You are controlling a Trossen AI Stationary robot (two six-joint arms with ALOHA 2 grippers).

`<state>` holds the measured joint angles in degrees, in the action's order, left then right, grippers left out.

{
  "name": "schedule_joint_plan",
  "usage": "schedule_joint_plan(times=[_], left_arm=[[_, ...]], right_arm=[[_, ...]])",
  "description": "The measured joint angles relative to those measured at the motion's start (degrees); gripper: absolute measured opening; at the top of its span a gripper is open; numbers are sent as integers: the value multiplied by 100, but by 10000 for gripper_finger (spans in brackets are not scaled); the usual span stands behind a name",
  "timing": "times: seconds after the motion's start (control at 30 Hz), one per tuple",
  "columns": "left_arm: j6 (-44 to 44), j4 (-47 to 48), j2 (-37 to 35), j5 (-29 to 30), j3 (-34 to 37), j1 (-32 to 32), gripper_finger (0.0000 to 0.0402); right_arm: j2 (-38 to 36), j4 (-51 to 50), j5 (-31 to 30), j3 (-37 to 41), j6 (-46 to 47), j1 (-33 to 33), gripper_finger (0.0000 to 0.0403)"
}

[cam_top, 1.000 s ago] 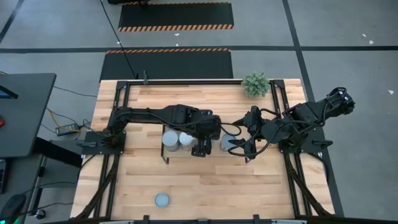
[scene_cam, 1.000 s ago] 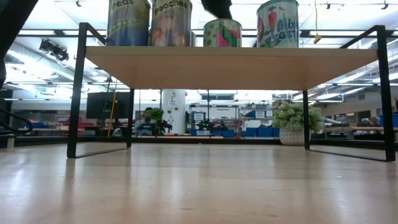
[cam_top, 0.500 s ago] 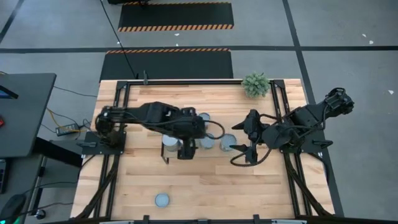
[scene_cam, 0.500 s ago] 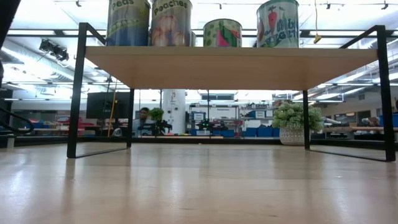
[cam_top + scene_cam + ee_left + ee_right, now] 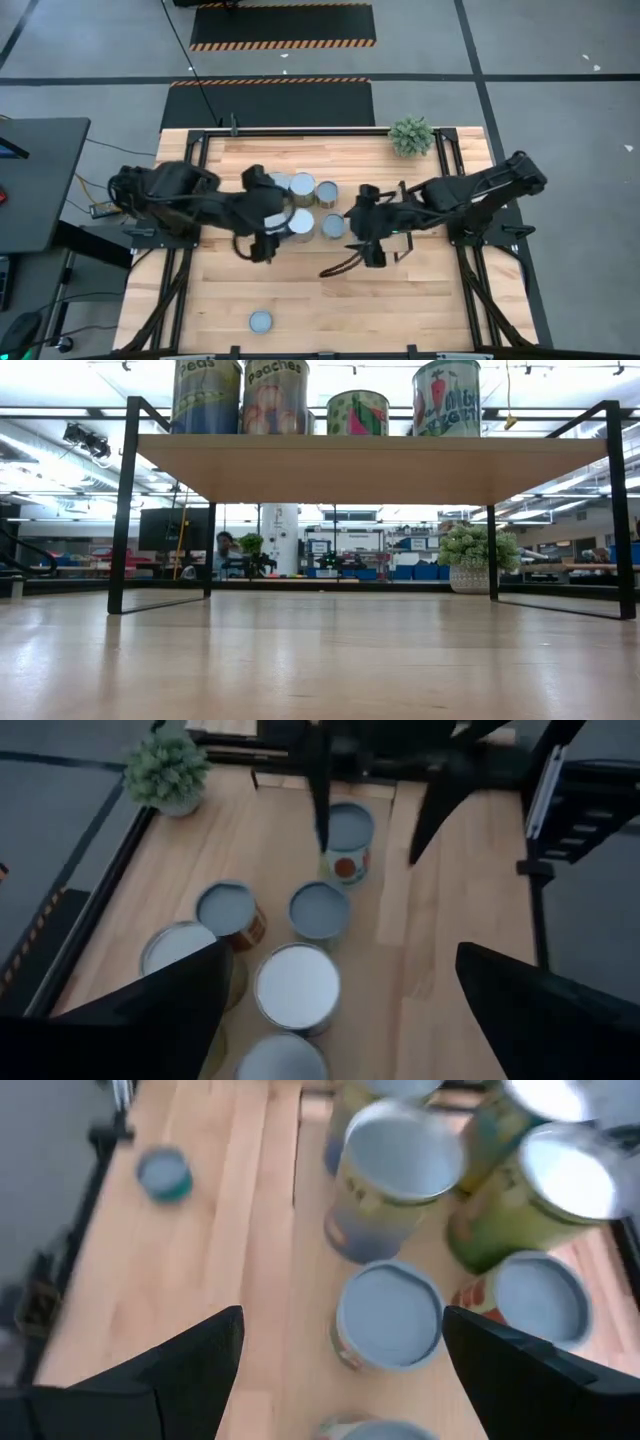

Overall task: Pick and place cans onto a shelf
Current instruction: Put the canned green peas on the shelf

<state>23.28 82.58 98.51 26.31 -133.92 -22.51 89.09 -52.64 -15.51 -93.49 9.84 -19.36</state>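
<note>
One lone can [image 5: 260, 321] is seen upright on the worktop [image 5: 420, 310], well apart from the shelf [image 5: 370, 465] where the other cans [image 5: 302, 185] stand. The left gripper [image 5: 262, 244] is nearer to it. Both grippers, left and right [image 5: 350, 262], are spread wide and nothing is held.

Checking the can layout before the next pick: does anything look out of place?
One small blue-topped can stands alone near the table's front edge, apart from the cans grouped on the shelf. The visible cans all stand upright; nothing looks spilled or damaged.
</note>
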Motion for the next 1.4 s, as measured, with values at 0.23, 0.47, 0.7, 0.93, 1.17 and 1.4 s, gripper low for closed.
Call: schedule_joint_plan(times=[0.23,0.47,0.7,0.93,1.17,1.4], left_arm=[[498,122,-126,268,8,-400,389],[763,436,-126,332,8,-577,389],[777,459,-123,330,8,-577,389],[764,560,-123,304,8,-577,389],[764,672,-123,302,8,-577,389],[756,712,-123,302,8,-577,389]], right_arm=[[699,-206,810,-206,-1021,335,349],[1106,-400,812,-208,-1646,511,349],[1247,-311,728,-229,-1071,744,348],[1262,-184,629,-230,280,697,348],[1271,136,559,-219,1638,447,348],[1294,296,541,-334,1894,331,348]])
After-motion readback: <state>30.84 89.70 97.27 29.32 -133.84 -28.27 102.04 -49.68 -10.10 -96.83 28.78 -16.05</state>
